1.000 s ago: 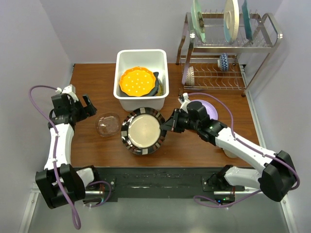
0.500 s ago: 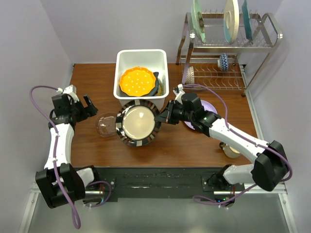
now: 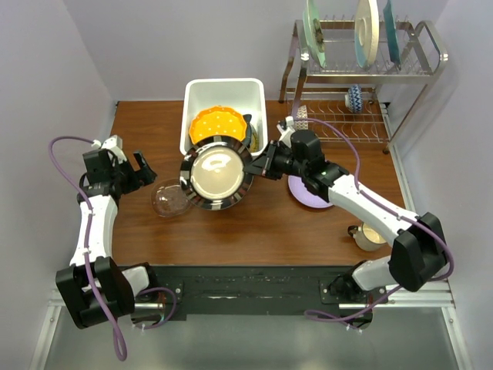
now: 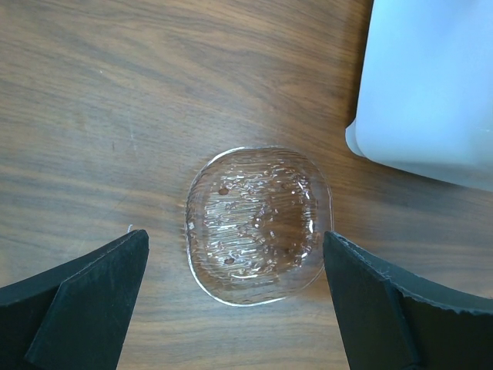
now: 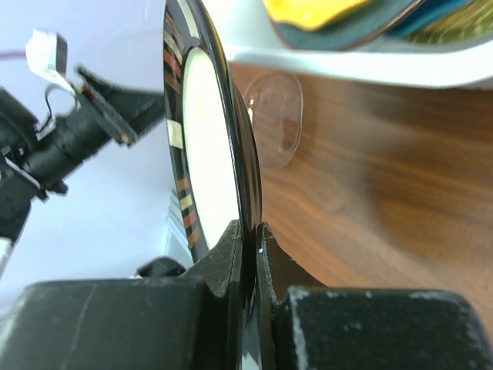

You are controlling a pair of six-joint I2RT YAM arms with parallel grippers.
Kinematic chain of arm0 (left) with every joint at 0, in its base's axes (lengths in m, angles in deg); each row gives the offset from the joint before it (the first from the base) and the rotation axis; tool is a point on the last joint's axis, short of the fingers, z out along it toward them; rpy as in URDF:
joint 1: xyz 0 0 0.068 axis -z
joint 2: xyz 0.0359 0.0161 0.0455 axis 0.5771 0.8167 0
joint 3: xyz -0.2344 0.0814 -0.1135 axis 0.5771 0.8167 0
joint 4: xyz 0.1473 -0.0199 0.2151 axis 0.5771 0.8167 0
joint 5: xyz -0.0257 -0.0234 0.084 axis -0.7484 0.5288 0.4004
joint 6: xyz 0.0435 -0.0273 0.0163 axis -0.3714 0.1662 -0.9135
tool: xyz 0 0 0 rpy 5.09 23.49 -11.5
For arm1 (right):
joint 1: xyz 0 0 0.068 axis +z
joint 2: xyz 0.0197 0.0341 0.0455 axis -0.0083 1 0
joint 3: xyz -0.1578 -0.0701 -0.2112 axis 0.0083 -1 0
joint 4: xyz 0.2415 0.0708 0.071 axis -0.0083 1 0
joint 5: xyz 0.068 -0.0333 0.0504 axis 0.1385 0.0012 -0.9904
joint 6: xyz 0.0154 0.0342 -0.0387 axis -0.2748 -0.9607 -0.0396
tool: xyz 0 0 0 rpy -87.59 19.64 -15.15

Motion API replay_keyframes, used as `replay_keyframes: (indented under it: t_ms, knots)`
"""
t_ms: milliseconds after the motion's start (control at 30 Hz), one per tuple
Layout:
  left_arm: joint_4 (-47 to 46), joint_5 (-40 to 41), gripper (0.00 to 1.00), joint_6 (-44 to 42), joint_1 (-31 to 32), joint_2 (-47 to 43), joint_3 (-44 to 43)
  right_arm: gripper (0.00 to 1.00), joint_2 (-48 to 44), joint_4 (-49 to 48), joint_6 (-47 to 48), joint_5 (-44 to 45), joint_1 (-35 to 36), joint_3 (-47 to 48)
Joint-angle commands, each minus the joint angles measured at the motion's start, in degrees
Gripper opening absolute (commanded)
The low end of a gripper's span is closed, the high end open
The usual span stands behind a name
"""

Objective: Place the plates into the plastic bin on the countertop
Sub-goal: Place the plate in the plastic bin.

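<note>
My right gripper (image 3: 260, 166) is shut on the rim of the black-rimmed striped plate (image 3: 216, 173), holding it in the air over the near edge of the white plastic bin (image 3: 202, 94); the wrist view shows that plate (image 5: 208, 139) edge-on between the fingers. The orange dotted plate (image 3: 216, 122) lies in the bin on top of darker plates. A clear glass plate (image 3: 169, 198) rests on the countertop (image 3: 254, 231) left of the striped plate. My left gripper (image 3: 139, 171) hangs open above the glass plate (image 4: 258, 223). A lilac plate (image 3: 312, 193) lies under my right arm.
A metal wire dish rack (image 3: 362, 77) stands at the back right with large plates upright on top and small cups on its lower shelf. A cream mug (image 3: 368, 236) sits near the front right edge. A black rail (image 3: 254, 281) runs along the near edge.
My right arm has lifted the striped plate off the countertop and carried it back toward the bin. The left arm has stayed in place, open.
</note>
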Motion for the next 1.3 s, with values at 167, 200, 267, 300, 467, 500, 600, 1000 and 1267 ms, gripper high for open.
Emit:
replay_keyframes:
  t_ms: [167,200,267,300,467,500,600,1000,1267]
  knots:
    - [-2.2,-2.3,1.0,-0.5,-0.3,0.7,0.4,0.0,1.7,-15.4,-5.7,-4.7,-3.3,8.2]
    - [-2.1,-2.4,1.0,-0.5,-0.3,0.7,0.5,0.0,2.2,-15.7,-6.1,-4.7,-3.8,8.5]
    - [-2.2,-2.4,1.0,-0.5,-0.2,0.9,0.5,0.0,3.0,-16.6,-6.4,-4.7,-4.2,8.9]
    - [-2.1,-2.4,1.0,-0.5,-0.2,0.9,0.5,0.0,3.3,-17.7,-6.8,-4.6,-4.5,8.9]
    - [-2.1,-2.2,1.0,-0.6,0.0,1.5,0.5,0.0,6.3,-20.9,-8.6,-4.1,-5.8,9.9]
    - [-2.1,-2.4,1.0,-0.7,0.0,1.6,0.4,0.0,7.0,-22.1,-9.2,-4.0,-6.2,10.2]
    - [-2.1,-2.1,1.0,-0.7,0.1,1.6,0.5,0.0,9.9,-22.7,-9.8,-4.3,-6.9,12.7]
    - [-1.8,-1.7,1.0,-0.7,0.5,2.0,0.6,0.0,17.5,-22.7,-11.0,-2.6,-9.3,21.1]
    - [-1.8,-1.3,1.0,-0.6,1.0,2.0,0.5,0.0,22.7,-23.9,-13.4,-0.3,-10.8,24.8]
